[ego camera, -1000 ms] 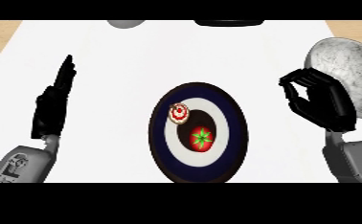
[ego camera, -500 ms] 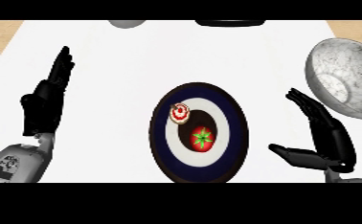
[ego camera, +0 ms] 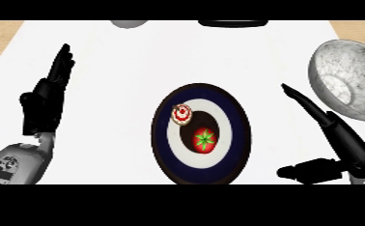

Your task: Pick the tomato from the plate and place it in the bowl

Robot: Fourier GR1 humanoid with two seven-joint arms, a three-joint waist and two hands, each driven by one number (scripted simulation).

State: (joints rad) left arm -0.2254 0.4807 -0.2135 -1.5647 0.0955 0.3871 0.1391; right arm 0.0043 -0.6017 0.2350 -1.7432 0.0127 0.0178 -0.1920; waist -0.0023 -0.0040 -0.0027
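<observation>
Hovering right hand (ego camera: 335, 138), apparently open, near plate (ego camera: 235, 138) with tomato (ego camera: 204, 140).

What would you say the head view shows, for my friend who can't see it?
A red tomato sits on a dark blue and white plate, beside a small round red-and-white thing. The right robot hand is open between the plate and a grey bowl; the left robot hand rests open at the left.

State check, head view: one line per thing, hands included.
tomato: on the plate, in its centre, not held.
plate: flat on the counter, carrying the tomato and a small red-and-white item.
bowl: at the right edge, nothing visible inside.
right hand: open, fingers straight, right of the plate, touching nothing.
left hand: open, resting at the left, fingers up.
</observation>
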